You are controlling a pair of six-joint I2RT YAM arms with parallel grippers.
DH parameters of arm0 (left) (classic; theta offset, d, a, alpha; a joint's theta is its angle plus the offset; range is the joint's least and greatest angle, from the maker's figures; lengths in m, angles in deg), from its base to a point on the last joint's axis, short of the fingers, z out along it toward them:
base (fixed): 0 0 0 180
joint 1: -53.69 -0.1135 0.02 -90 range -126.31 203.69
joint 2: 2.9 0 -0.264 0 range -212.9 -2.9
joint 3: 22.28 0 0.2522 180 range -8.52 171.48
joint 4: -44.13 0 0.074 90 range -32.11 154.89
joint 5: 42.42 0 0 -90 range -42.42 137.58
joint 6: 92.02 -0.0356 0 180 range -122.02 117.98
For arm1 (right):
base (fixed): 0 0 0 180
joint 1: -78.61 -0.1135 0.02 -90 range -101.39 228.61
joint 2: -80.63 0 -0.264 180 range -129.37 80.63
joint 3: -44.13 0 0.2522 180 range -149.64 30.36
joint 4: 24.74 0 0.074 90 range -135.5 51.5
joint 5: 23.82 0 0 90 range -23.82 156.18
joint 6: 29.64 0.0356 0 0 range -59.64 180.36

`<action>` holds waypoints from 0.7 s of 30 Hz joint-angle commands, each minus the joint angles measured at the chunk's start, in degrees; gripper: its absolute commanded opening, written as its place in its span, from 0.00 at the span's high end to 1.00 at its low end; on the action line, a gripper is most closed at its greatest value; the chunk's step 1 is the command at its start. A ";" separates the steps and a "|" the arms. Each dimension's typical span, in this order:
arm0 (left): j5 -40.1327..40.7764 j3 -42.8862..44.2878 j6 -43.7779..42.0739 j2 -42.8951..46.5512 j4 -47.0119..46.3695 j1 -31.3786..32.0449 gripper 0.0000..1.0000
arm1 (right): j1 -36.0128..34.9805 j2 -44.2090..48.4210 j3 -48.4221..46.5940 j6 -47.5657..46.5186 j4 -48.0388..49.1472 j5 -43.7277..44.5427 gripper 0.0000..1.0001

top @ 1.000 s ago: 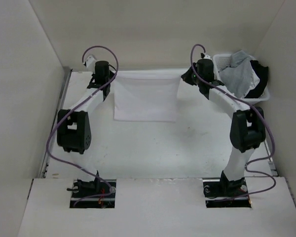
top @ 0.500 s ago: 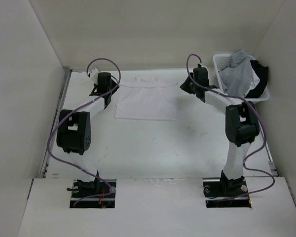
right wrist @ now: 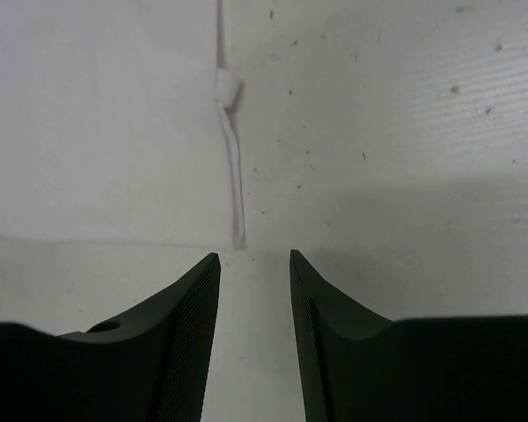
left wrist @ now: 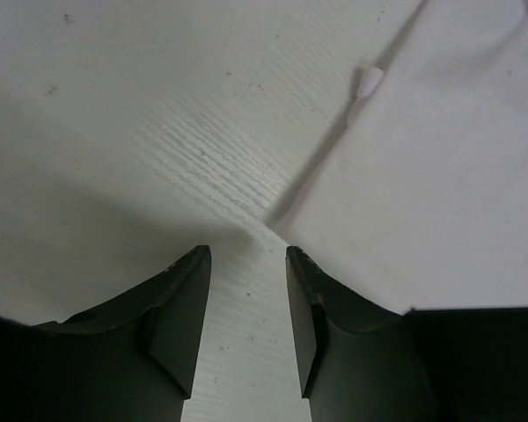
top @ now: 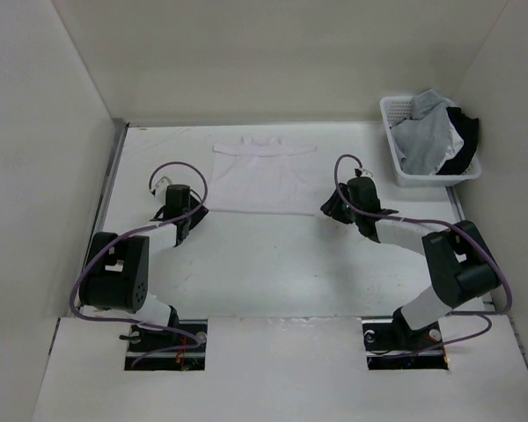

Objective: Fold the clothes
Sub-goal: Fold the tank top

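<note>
Both the left end effector (left wrist: 244, 257) and right end effector (right wrist: 255, 260) hover spread-jawed and empty beside the white T-shirt (top: 262, 180) flat on the desk (top: 273, 264).

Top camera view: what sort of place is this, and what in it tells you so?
Probably a robot test booth for laundry folding: the left arm and right arm bolted at a table's edge, white walls closing it in, a white T-shirt laid flat, and a basket of other clothes.
</note>
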 commanded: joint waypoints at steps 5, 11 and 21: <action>-6.88 0.70 2.51 -4.12 -6.48 -1.20 0.62 | 0.08 -3.12 0.45 3.38 8.61 -3.98 0.56; -7.15 0.17 3.39 -4.74 -7.62 -1.46 0.74 | 0.08 -3.21 0.89 3.47 9.41 -3.37 0.56; -3.63 1.14 4.45 -7.28 -11.13 -1.46 0.84 | -0.89 -5.67 0.54 4.96 8.35 -3.28 0.51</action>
